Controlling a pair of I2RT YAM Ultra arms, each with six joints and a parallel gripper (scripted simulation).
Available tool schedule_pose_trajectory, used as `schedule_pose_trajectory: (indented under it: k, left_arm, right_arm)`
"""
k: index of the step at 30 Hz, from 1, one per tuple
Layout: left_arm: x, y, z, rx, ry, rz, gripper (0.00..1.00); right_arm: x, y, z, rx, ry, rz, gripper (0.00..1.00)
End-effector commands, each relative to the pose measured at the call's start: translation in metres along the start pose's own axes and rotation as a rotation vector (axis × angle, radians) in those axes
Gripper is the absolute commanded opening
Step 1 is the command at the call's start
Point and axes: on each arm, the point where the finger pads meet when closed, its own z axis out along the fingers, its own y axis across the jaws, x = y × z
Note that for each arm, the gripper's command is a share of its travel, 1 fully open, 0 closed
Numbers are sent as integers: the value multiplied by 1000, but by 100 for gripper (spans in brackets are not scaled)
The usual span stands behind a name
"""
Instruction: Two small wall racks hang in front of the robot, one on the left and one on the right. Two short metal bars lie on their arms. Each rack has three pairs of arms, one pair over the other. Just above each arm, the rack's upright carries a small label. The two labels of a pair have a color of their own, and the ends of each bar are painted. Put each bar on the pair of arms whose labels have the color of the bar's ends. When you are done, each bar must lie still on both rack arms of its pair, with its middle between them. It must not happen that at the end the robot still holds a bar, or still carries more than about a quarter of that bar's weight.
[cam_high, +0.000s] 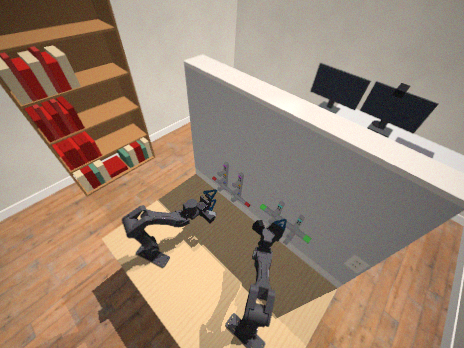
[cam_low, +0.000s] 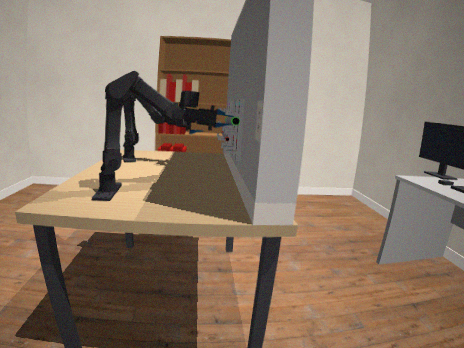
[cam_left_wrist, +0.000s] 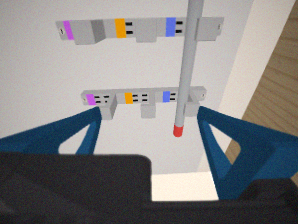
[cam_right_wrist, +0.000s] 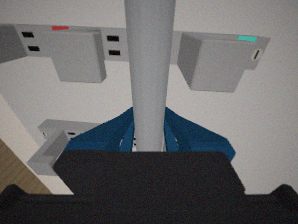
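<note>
The red-ended bar (cam_high: 247, 204) (cam_left_wrist: 187, 60) lies across the lowest arms of the left rack (cam_left_wrist: 146, 30), beside its blue labels; purple labels are at the top, orange in the middle. My left gripper (cam_high: 215, 198) (cam_left_wrist: 149, 111) is open in front of that rack, with the bar's red end beyond its fingers. My right gripper (cam_right_wrist: 149, 111) is shut on the green-ended bar (cam_high: 263, 206) (cam_low: 235, 121) (cam_right_wrist: 150, 60). In the right wrist view this bar crosses between the top and middle arms of the right rack (cam_right_wrist: 215, 65). Cyan labels mark the top; one red label shows lower. The bar hides the labels behind it.
The grey partition (cam_high: 320, 165) stands behind both racks at the table's (cam_high: 165, 295) back edge. A wall outlet (cam_high: 356, 263) is to the right of the right rack. The two arms stand apart on the table. A bookshelf (cam_high: 120, 70) and desk monitors (cam_high: 340, 85) are beyond.
</note>
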Motion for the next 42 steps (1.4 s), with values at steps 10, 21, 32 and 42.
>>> schedule_pose_trajectory:
  k: [10, 21, 32, 42]
  left_arm:
    - [-2, 15, 1, -43, 2, -14, 100]
    - [-2, 15, 1, -43, 2, -14, 100]
    - [-2, 15, 1, -43, 2, -14, 100]
    - [-2, 15, 1, -43, 2, -14, 100]
  right_arm:
    - [5, -24, 0, 72, 5, 45, 0]
    - [6, -22, -1, 72, 5, 45, 0]
    - [7, -19, -1, 72, 5, 45, 0]
    - [6, -15, -2, 72, 5, 45, 0]
